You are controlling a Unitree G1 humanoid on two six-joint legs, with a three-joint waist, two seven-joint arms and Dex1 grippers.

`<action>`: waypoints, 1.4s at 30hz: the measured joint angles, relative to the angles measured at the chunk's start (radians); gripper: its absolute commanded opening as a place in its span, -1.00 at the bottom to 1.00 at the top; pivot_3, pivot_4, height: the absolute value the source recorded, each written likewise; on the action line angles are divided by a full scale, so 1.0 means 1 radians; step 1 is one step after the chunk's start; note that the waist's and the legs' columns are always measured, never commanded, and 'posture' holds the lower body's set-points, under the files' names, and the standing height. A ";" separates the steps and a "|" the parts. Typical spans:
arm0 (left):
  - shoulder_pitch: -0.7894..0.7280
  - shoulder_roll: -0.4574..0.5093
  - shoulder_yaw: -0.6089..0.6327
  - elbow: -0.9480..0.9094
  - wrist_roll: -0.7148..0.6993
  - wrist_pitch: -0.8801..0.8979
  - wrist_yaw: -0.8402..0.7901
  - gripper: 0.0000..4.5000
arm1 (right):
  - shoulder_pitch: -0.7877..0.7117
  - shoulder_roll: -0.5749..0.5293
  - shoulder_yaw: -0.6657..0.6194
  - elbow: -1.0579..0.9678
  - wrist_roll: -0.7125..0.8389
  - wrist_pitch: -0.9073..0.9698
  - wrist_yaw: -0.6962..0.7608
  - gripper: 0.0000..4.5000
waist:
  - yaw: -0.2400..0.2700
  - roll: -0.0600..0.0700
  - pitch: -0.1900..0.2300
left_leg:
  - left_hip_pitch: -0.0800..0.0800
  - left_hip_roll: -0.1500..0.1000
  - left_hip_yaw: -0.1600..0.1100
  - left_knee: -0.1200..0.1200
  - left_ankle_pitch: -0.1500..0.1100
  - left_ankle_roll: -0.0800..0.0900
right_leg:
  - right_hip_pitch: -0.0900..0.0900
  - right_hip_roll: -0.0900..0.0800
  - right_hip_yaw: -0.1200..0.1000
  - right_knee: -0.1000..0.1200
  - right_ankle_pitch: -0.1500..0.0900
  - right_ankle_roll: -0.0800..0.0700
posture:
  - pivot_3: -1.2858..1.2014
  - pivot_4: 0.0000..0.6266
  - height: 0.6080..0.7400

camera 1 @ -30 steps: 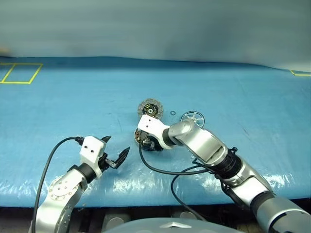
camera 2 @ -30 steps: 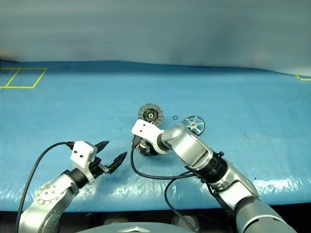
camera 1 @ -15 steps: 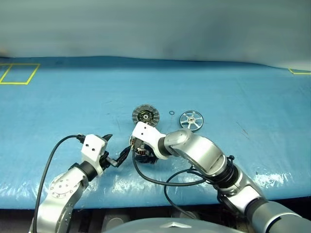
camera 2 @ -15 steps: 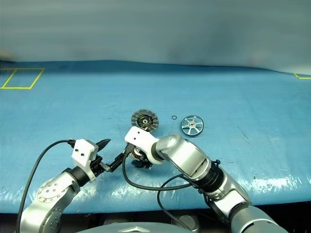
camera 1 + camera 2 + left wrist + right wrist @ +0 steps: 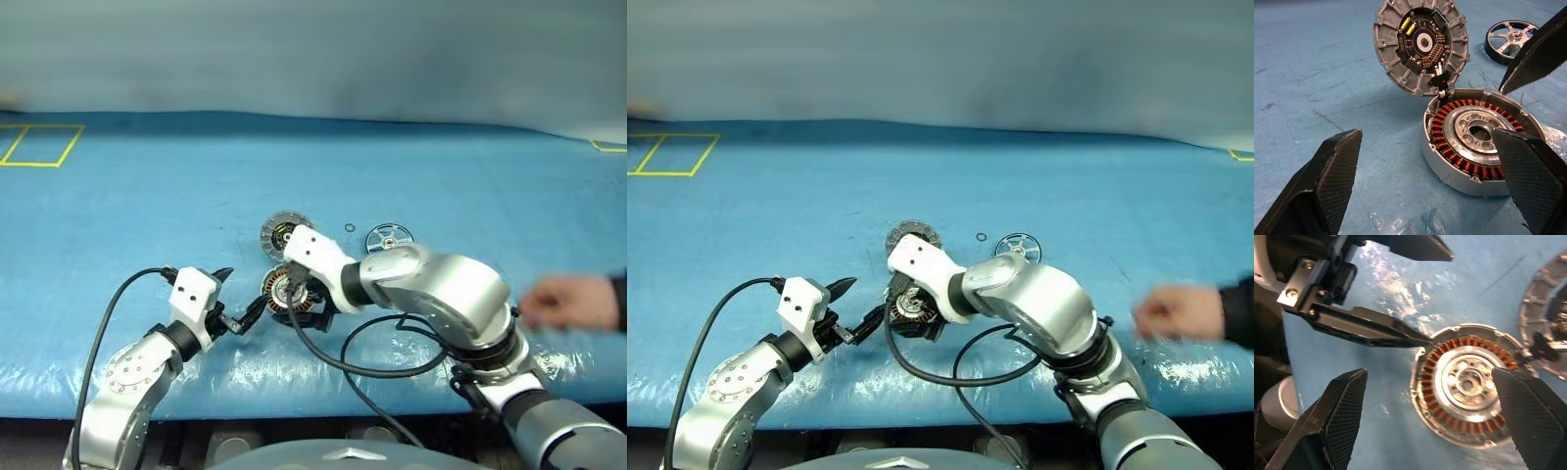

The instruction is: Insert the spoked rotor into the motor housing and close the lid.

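Risk, housing: the motor housing [image 5: 1476,142] lies open-side up on the blue table cover [image 5: 147,206], and one finger of the left gripper [image 5: 238,308] touches or nearly touches its rim — a nudge from that finger would likely slide the cup or tip it.
Risk, lid: the lid [image 5: 1421,46] stands tilted open beside the housing, joined by a short dark wire link; my guess is that a bump from either arm could drop it shut before the rotor goes in, or strain the link.
Risk, rotor: the spoked rotor [image 5: 389,237] lies flat on the cover, well apart from both grippers, beyond the right forearm — reaching for it across the housing could sweep the lid.
Risk, person: a person's hand [image 5: 568,302] hovers over the table's right edge, near the right arm's elbow; a swing of that arm might meet it.
Small ring [image 5: 350,228]: loose between lid and rotor, easy to knock away.
Left arm pose: low over the cover, pointing toward the housing, jaws spread wide, holding nothing.
Right arm pose: the right gripper [image 5: 302,294] hangs just above the housing, angled down, jaws spread on either side of it and empty.
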 measured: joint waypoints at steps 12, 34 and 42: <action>-0.017 0.010 -0.016 0.003 -0.020 0.008 -0.030 1.00 | 0.242 0.121 -0.293 0.084 -0.157 -0.159 -0.301 0.90 | 0.003 0.000 0.000 | 0.000 0.000 0.001 -0.003 0.000 0.000 | -0.001 0.000 0.000 0.000 0.001 0.001 | 0.03 -0.52 1.00; -0.029 0.018 -0.022 0.004 -0.021 0.025 -0.033 1.00 | 0.251 0.141 -0.227 0.158 -0.185 -0.260 -0.345 0.90 | 0.000 0.001 0.000 | 0.001 0.001 0.001 -0.004 0.000 0.000 | -0.001 0.000 0.000 0.000 0.001 0.002 | 0.03 -0.52 1.00; -0.047 0.016 -0.034 0.030 -0.019 0.018 -0.034 1.00 | 0.049 0.081 -0.028 0.389 -0.249 -0.439 -0.281 0.90 | -0.006 0.001 0.001 | 0.001 0.001 0.001 -0.004 0.000 0.000 | -0.001 0.000 0.000 0.000 0.002 0.003 | 0.03 -0.52 1.00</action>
